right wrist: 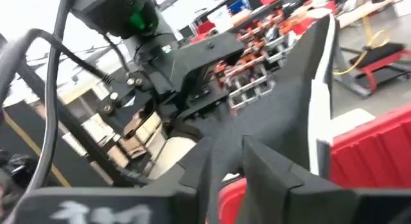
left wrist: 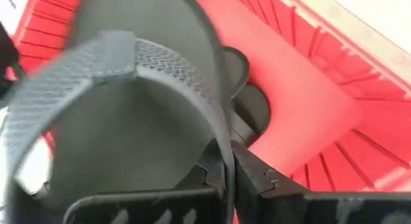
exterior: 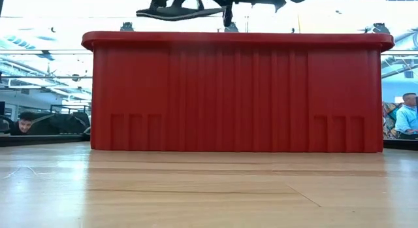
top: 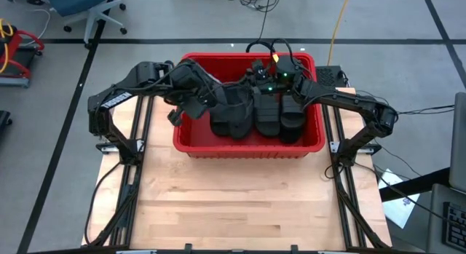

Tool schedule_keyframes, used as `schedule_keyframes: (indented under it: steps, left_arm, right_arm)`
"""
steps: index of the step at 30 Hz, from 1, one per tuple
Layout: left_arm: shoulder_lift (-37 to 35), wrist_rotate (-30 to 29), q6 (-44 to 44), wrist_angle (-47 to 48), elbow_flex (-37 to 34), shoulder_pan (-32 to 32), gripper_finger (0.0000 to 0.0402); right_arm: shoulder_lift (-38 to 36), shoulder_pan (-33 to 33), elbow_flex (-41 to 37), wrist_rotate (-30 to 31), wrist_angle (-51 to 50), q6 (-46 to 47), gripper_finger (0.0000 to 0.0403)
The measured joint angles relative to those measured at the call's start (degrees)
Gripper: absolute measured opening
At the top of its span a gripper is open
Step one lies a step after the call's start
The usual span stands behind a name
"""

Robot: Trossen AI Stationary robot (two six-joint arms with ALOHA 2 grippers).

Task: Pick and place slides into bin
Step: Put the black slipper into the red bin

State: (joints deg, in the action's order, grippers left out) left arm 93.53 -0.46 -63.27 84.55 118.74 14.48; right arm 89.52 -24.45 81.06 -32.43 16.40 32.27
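The wooden tabletop point(top: 247, 203) carries the red bin point(top: 313, 141) at its far edge, and several black slides point(top: 266, 112) already lie side by side inside it. The step in hand looks like the drop: the left gripper point(left wrist: 226, 161) hangs over the bin's left end with its jaws closed on the strap of a ribbed-strap slide point(left wrist: 122, 89), so the next move calls for lowering and opening over free floor. The right gripper point(right wrist: 226, 161), over the bin's middle, has its jaws opening on the same slide point(right wrist: 302, 89).
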Motion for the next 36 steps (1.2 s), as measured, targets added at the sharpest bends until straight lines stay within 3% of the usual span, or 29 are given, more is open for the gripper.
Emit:
schedule_keyframes:
  steps: [5, 9, 13, 18, 25, 36]
  left_arm:
    - [-0.32, 0.59, -2.08, 1.39, -0.02, 0.15, 0.0001]
    - [-0.32, 7.43, -5.66, 2.33, -0.02, 1.39, 0.0]
    - [0.16, 8.94, -10.28, 1.87, -0.17, 2.46, 0.0]
    - [0.16, 9.04, -14.01, 0.37, -6.39, 4.68, 0.0]
    - [-0.33, 4.2, -19.02, -4.19, -19.14, 6.88, 0.0]
    - [3.53, 5.88, -24.37, -16.49, -23.28, 13.71, 0.0]
  right_arm:
    - [-0.02, -0.16, 0.0, 1.16, 0.08, -0.22, 0.012]
    - [-0.02, -0.24, 0.0, 1.03, 0.07, -0.39, 0.0149]
    - [-0.02, -0.26, 0.02, 0.97, 0.09, -1.18, 0.0164]
    - [-1.01, -0.26, 0.0, 0.97, 0.59, -1.25, 0.0161]
    - [-8.05, -0.11, 0.07, 1.0, 1.14, -4.78, 0.0146]
    - [-17.15, 3.68, 0.1, 1.17, -5.77, -5.14, 0.0141]
